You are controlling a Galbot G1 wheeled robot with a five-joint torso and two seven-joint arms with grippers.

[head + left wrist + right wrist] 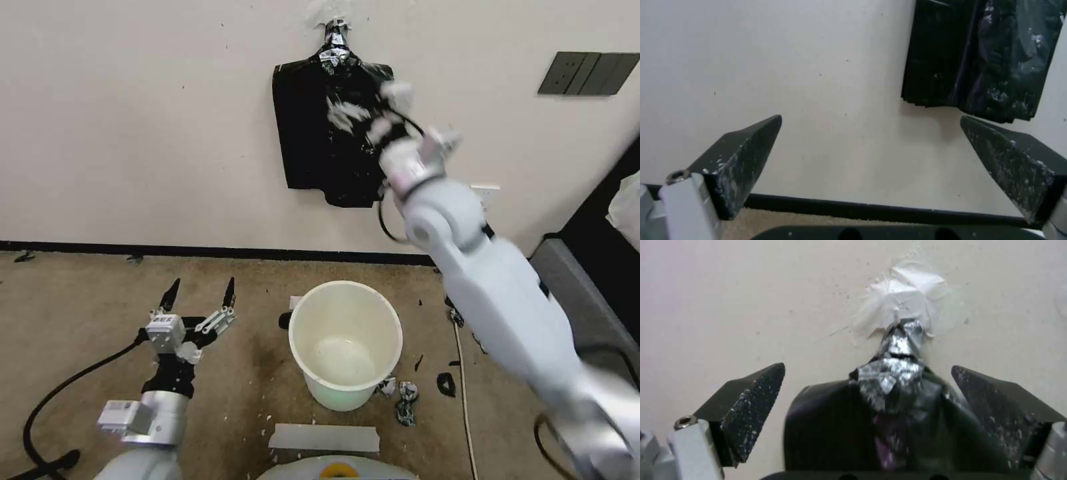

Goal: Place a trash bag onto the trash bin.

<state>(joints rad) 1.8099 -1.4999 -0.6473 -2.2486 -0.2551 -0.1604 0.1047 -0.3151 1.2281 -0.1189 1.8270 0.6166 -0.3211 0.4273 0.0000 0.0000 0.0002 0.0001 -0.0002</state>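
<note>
Up on the wall point(133, 133), a bundle point(307, 127) of black bags, pinched to a thin neck at the top and stuck there with white tape point(902, 296). Flat and smooth on one side, like a neat stack. At the front, a looser bag point(350, 180): thin, shiny black, full of crinkles, with little silver glints, hanging a bit lower than the rest. Seen again in the left wrist view point(1009, 66), shiny and wrinkled beside the flat stack.

Right gripper point(370, 107) lifted high, right up at the bundle, near its top, blurry in the head view. Fingers point(751, 406) spread wide, one on each side of the crumpled neck, holding nothing. Black pads speckled with white bits.

Down on the carpet point(67, 320), the bin point(390, 320): round, cream-white, smooth, standing upright straight below the bundle, its mouth bare with no bag over it yet. Small black scraps point(407, 400) lying just beside its base, on the robot's right.

Left gripper point(203, 285) well above the carpet, beside the bin on the robot's left, well apart from the bundle. Fingers point(742, 160) wide open too, gripping nothing, pointing toward the wall
</note>
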